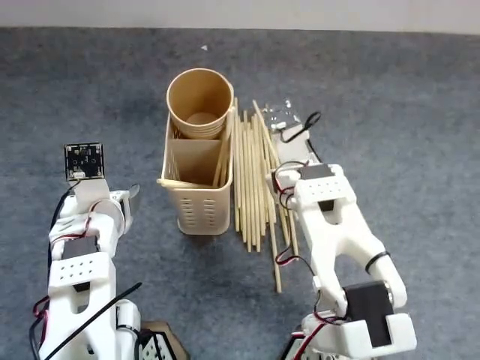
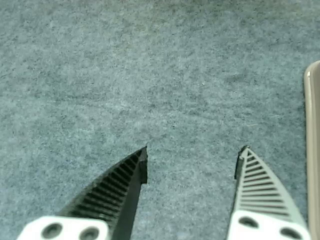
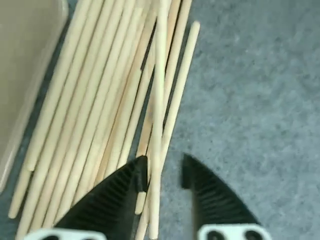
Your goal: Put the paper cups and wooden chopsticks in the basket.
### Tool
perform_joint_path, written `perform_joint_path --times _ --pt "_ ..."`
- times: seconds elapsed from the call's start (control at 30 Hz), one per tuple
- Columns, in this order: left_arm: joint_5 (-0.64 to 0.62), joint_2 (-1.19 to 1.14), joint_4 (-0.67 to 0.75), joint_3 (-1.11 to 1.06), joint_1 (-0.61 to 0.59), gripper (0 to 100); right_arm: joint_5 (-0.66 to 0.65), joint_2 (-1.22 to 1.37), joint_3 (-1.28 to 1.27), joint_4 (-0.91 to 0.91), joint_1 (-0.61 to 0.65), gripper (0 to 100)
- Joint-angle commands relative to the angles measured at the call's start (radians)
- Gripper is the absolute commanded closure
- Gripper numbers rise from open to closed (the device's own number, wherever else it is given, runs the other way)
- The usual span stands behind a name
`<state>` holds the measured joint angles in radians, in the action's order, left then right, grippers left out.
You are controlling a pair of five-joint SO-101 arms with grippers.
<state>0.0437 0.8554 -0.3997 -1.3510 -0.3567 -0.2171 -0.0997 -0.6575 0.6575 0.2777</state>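
Note:
A tan slotted basket (image 1: 196,202) stands on the grey carpet, with a paper cup (image 1: 199,101) upright in its far compartment. A few wooden chopsticks (image 1: 222,159) lean in its near compartment. Several more chopsticks (image 1: 255,180) lie loose on the carpet right of the basket, and they run lengthwise in the right wrist view (image 3: 100,100). My right gripper (image 3: 164,170) is open low over them, with one chopstick (image 3: 159,100) running between its fingers. My left gripper (image 2: 192,152) is open over bare carpet left of the basket, whose wall (image 2: 312,150) shows at the edge.
The left arm (image 1: 82,247) and right arm (image 1: 330,217) flank the basket at the near side. Grey carpet stretches free on the far left and far right. A pale wall edge (image 1: 240,15) borders the far side.

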Motion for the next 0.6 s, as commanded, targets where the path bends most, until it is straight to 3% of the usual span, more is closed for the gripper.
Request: perform_joint_path --times 0.0,0.37,0.43,0.53,0.57 --pt "0.008 0.015 0.014 0.004 0.016 70 0.011 0.019 -0.016 -0.013 0.013 74.3" --pt "0.008 0.015 0.012 0.004 0.016 70 0.014 0.292 0.159 -0.061 -0.001 74.5" --pt "0.008 0.015 0.012 0.004 0.016 70 0.012 0.335 0.196 -0.035 -0.019 80.0" --pt "0.008 0.015 0.012 0.004 0.016 70 0.012 0.346 0.257 0.044 -0.058 99.3" --pt "0.008 0.015 0.012 0.004 0.016 70 0.014 0.346 0.272 0.056 -0.071 99.6"
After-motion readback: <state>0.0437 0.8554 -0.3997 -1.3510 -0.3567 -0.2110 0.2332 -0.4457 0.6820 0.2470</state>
